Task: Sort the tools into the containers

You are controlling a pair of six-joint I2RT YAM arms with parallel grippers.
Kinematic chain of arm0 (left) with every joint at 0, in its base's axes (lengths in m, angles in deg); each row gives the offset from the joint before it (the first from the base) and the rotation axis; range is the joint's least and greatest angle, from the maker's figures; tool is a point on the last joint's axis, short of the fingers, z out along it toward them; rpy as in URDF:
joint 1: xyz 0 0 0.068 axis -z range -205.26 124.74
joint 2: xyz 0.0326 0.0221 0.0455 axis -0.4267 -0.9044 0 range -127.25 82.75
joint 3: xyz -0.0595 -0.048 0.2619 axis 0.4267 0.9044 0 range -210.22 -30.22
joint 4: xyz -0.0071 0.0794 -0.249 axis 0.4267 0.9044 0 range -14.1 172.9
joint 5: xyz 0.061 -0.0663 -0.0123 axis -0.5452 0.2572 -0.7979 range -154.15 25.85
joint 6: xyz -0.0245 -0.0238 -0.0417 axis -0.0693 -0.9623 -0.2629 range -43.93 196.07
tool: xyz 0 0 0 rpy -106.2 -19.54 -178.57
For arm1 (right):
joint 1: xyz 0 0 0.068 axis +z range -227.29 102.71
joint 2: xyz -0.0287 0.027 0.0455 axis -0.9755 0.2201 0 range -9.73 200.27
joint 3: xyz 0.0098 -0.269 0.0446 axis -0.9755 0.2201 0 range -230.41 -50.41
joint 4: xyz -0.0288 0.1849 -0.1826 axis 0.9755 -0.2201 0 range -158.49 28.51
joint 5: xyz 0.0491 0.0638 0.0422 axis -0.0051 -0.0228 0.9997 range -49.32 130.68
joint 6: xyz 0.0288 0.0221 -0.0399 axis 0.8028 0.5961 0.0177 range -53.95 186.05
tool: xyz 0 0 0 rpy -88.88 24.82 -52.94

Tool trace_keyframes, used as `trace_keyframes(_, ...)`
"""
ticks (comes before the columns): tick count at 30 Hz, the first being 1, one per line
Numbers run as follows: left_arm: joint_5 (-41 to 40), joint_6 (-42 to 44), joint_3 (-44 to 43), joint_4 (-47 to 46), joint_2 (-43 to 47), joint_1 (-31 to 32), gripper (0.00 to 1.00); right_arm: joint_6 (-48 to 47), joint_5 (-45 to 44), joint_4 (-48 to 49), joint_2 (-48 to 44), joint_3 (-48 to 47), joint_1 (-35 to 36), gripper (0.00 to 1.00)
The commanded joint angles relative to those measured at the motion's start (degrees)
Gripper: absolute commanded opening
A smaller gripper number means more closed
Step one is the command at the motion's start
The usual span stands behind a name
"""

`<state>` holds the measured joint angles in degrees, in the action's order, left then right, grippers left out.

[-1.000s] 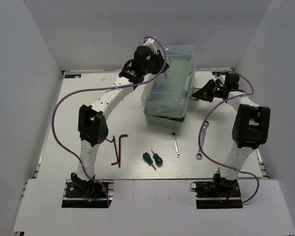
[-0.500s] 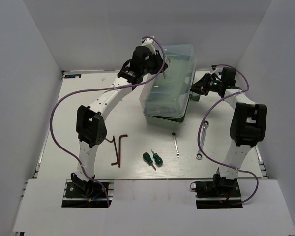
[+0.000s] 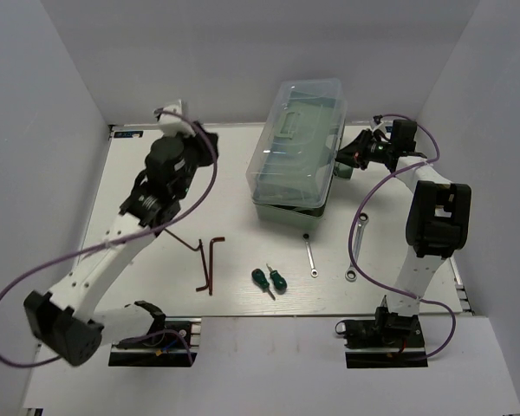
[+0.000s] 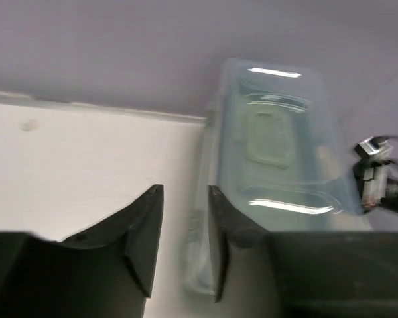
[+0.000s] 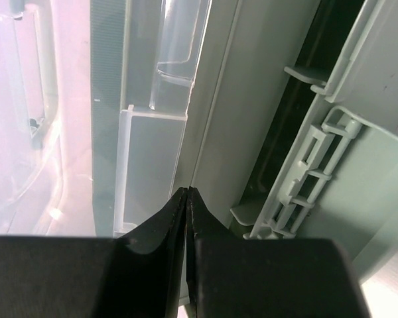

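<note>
My left gripper (image 4: 186, 192) hangs in the air well to the left of the toolbox (image 3: 295, 156) and points toward it. Its fingers (image 4: 146, 225) are a narrow gap apart with nothing between them.

All the tools lie on the white table (image 3: 243, 217), outside the toolbox and on the side of it nearest my bases:
- The three dark hex keys (image 3: 211, 264) lie close together well off its near-left corner, and they seem to touch or overlap. From the top camera I cannot be sure which.
- The two green-handled screwdrivers (image 3: 269, 280) lie close together below its near end, slightly left of centre and well apart from it.
- The short silver wrench (image 3: 310, 258) lies near the same end, closer to the toolbox than the screwdrivers are.

The toolbox stands toward the back of the table with its clear lid down over the pale green body.

The longer wrench (image 3: 358, 247) lies off the near-right corner of the toolbox, beside my right arm's purple cable.

My right gripper (image 5: 187, 192) is against the right side of the toolbox. Its fingers are pressed tight together, with their tips at the seam where the clear lid meets the green wall.
</note>
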<state>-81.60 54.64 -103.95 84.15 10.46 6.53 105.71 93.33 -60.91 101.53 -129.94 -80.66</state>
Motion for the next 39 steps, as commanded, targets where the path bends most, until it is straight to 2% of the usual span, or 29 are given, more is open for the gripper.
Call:
trace_keyframes(1,-6.2,-1.0,14.7,-2.0,3.4,-1.5,0.39,-1.3,1.7,-0.1,-2.1,-1.2,0.3,0.08)
trace_keyframes(3,-2.6,-5.3,19.1,-3.7,2.1,-1.5,0.14,-1.3,1.5,-0.3,-2.3,-1.4,0.4,0.08)
trace_keyframes(6,3.2,-11.0,25.6,-10.9,-1.5,-2.1,0.04,-1.5,1.1,-0.4,-3.1,-0.8,0.4,0.08)
trace_keyframes(9,8.8,-15.2,27.1,-17.1,-9.0,-3.3,0.06,-2.5,0.9,-2.4,-3.9,-0.5,0.5,0.08)
trace_keyframes(12,12.0,-17.3,25.0,-19.8,-16.2,-3.3,0.07,-3.8,1.1,-4.2,-5.0,-0.6,0.7,0.08)
trace_keyframes(19,17.4,-20.7,23.4,-28.3,-24.4,-3.3,0.07,-3.7,1.8,-4.4,-6.4,-0.1,1.0,0.08)
trace_keyframes(27,23.7,-26.7,24.1,-37.3,-29.6,-3.3,0.07,-3.4,2.6,-5.1,-9.3,1.0,1.2,0.08)
trace_keyframes(39,28.8,-34.2,31.4,-49.4,-29.0,-1.5,0.08,-4.2,2.7,-8.8,-12.5,-0.8,1.7,0.08)
